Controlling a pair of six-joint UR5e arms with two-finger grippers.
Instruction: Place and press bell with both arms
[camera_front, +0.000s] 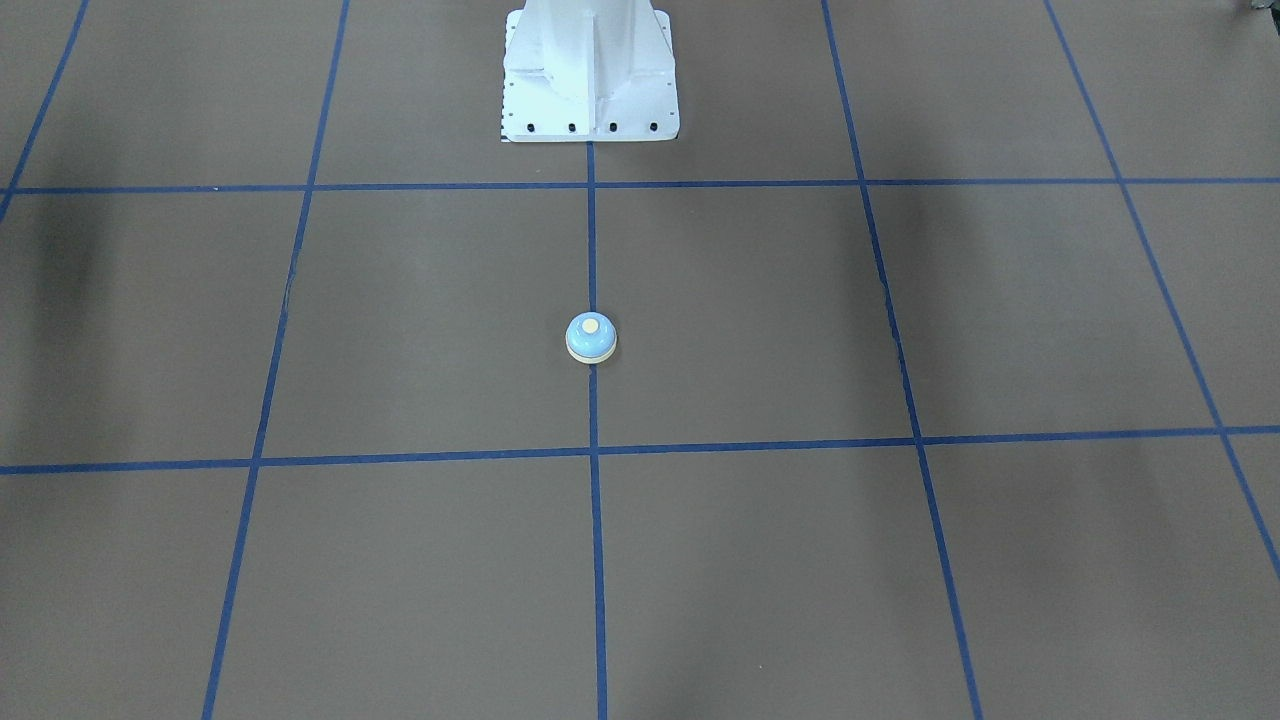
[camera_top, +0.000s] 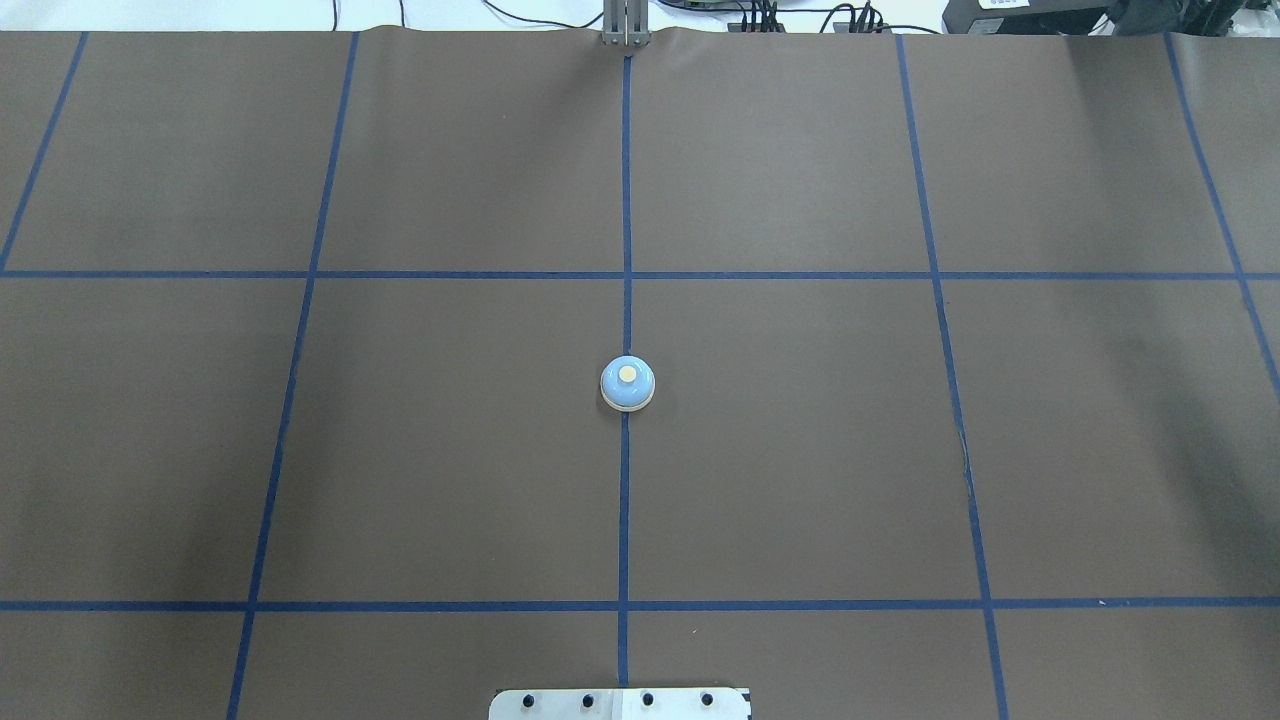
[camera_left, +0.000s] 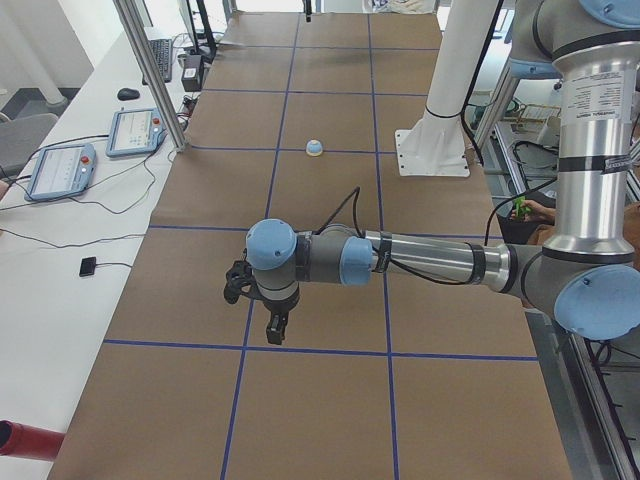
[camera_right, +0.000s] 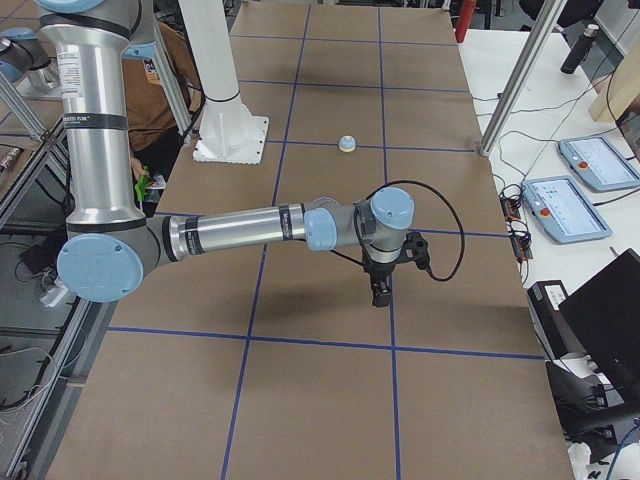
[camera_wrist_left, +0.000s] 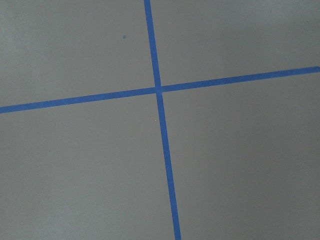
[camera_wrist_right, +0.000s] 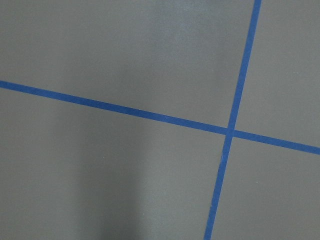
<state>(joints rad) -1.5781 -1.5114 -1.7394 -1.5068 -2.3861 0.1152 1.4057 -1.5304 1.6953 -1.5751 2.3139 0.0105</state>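
**Above the brown, blue-gridded table (camera_top: 800, 450), at both ends**

You see the small black left gripper (camera_left: 272, 328) and the small black right gripper (camera_right: 380, 290) pointing down. Their opening cannot be judged. Well away from both, the light-blue dome-shaped bell (camera_top: 627, 384) sits upright on the centre tape line (camera_top: 625, 500).

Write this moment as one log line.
bell: upright on centre tape line, untouched | left end effector: away from bell, state unclear | right end effector: away from bell, state unclear
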